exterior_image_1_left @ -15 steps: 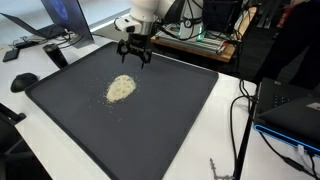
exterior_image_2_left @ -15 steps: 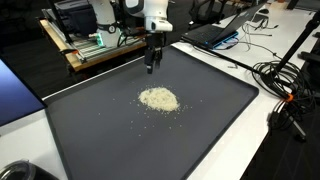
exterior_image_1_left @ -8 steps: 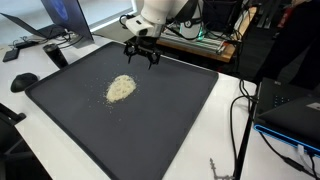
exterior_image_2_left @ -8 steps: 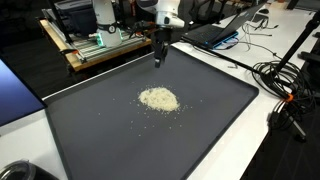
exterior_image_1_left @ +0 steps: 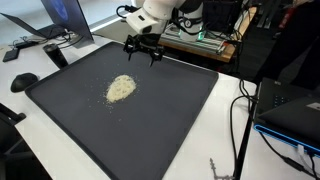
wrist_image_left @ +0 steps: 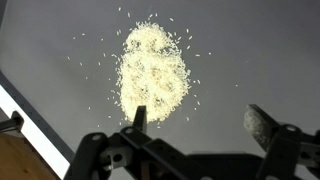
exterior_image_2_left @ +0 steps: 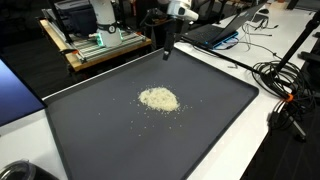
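Fingers [wrist_image_left: 262, 123] open and empty over the mat's [exterior_image_1_left: 160, 110] edge; the loose, light grain pile [exterior_image_1_left: 121, 88] likely scatters, so sweep from its rim.

Grain pile [exterior_image_1_left: 121, 88] lies on the mat [exterior_image_1_left: 150, 130], in its far half in an exterior view. Gripper [exterior_image_1_left: 141, 60] hangs over the mat's far edge, behind the pile and apart from it. Mouse [exterior_image_1_left: 24, 81] sits off the mat, just beside its edge. In the wrist view the pile lies ahead of the 2 fingertips [wrist_image_left: 140, 115].
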